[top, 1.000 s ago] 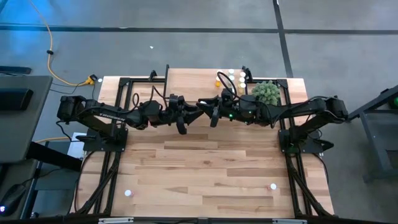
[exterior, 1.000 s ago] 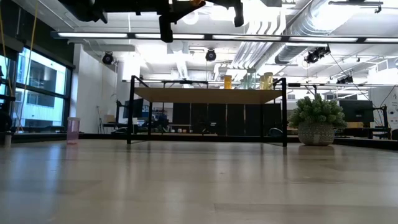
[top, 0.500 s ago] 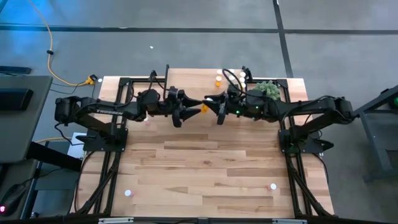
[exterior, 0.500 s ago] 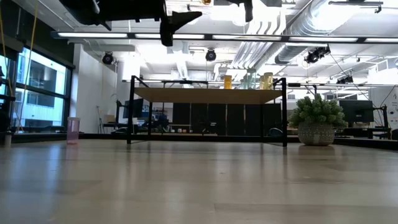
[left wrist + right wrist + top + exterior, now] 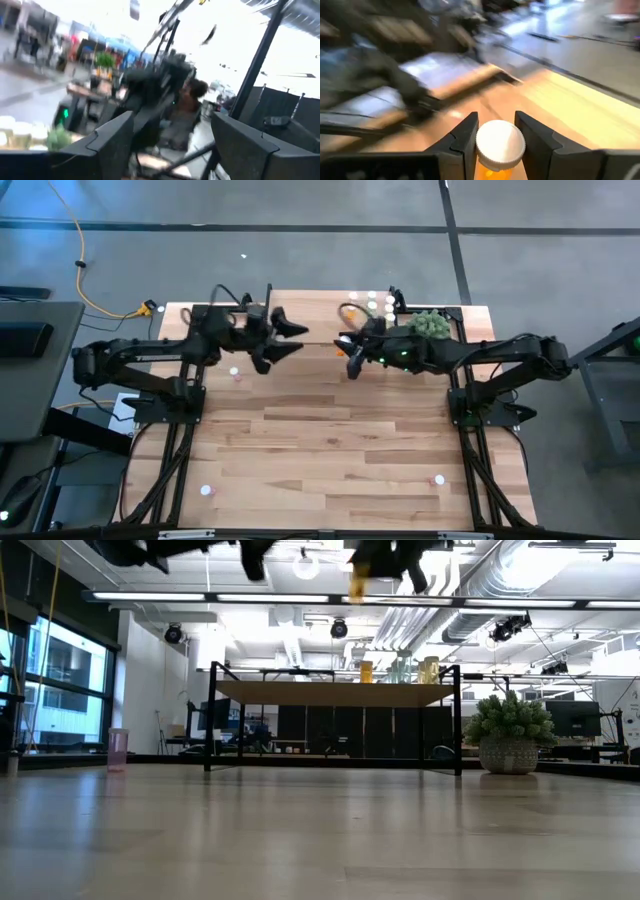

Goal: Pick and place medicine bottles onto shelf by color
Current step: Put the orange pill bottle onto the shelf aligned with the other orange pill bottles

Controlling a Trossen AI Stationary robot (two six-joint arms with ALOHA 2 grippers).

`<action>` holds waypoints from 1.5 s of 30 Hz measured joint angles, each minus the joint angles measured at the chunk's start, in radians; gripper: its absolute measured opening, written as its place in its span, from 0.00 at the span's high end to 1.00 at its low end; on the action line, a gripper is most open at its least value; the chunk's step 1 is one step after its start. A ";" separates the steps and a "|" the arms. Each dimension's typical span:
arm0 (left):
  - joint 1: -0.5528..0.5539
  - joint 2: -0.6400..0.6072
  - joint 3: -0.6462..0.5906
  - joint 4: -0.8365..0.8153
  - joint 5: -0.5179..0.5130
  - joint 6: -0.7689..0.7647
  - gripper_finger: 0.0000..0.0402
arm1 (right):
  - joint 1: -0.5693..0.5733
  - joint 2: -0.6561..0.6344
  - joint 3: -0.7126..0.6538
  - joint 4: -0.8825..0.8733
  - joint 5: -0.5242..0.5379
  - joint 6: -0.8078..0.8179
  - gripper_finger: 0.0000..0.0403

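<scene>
My right gripper (image 5: 350, 360) is shut on an orange bottle with a white cap (image 5: 500, 144), high above the table's far middle; the bottle also shows in the low view (image 5: 357, 584). My left gripper (image 5: 284, 340) is open and empty to its left, its fingers (image 5: 116, 141) spread wide. The shelf (image 5: 310, 305) stands on thin black legs at the far edge. Several small bottles (image 5: 372, 304) stand on its right end and show in the low view (image 5: 366, 671). A pink bottle (image 5: 237, 377) stands on the table under my left arm. My right gripper pinches the orange bottle between its two fingers (image 5: 462, 145), at its upper end beside the white cap (image 5: 481, 146). The orange body (image 5: 492, 174) shows below the cap. The bottle is lifted clear, high above the table and the shelf.
A round green plant in a pot (image 5: 430, 328) stands at the shelf's right end. Two small bottles (image 5: 206, 490) (image 5: 438, 478) stand near the table's near corners. A pink bottle (image 5: 118, 748) shows at the left in the low view. Bare wood lies between them.
My two grippers were close together over the table's far middle with the orange bottle between them. My left gripper has drawn back toward the table's left and far edge, open. My right gripper has stayed near its place and keeps the orange bottle.
</scene>
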 joint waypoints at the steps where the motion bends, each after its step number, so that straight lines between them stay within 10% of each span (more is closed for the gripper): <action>1: 0.004 -0.024 0.000 -0.003 -0.003 0.016 0.36 | 0.000 0.018 0.000 -0.010 0.055 0.001 0.73; 12: -0.006 -0.194 0.000 -0.127 -0.170 0.145 0.37 | -0.056 0.228 0.000 0.025 0.447 0.064 0.73; 45: -0.006 -0.197 0.000 -0.146 -0.177 0.138 0.37 | -0.131 0.311 0.000 0.069 0.473 0.035 0.73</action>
